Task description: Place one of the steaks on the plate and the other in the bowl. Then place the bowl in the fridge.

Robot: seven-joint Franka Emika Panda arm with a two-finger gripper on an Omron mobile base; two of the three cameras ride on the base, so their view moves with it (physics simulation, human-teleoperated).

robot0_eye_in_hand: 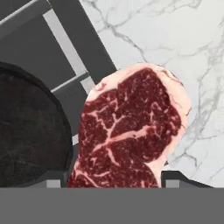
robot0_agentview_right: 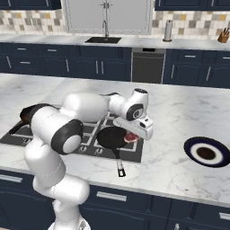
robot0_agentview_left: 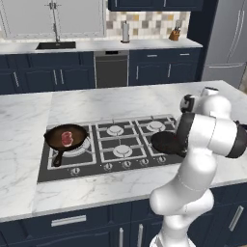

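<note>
Steak (robot0_eye_in_hand: 131, 131) fills the hand view, lifted between the pincer's (robot0_eye_in_hand: 116, 181) two tips, which clamp its lower edge; that edge is cut off at the bottom. From the right base view this steak shows as a small pink patch under the hand, above the near skillet's (robot0_agentview_right: 111, 137) rim. A second steak (robot0_agentview_left: 66, 138) lies in the far skillet (robot0_agentview_left: 66, 136), well left of the pincer. The plate (robot0_agentview_right: 207, 152) sits on the white marble worktop (robot0_agentview_right: 179, 117) to the pincer's right. Navy cabinets (robot0_agentview_right: 90, 67) line the back wall, and the fridge (robot0_agentview_left: 226, 38) is partly cut off.
</note>
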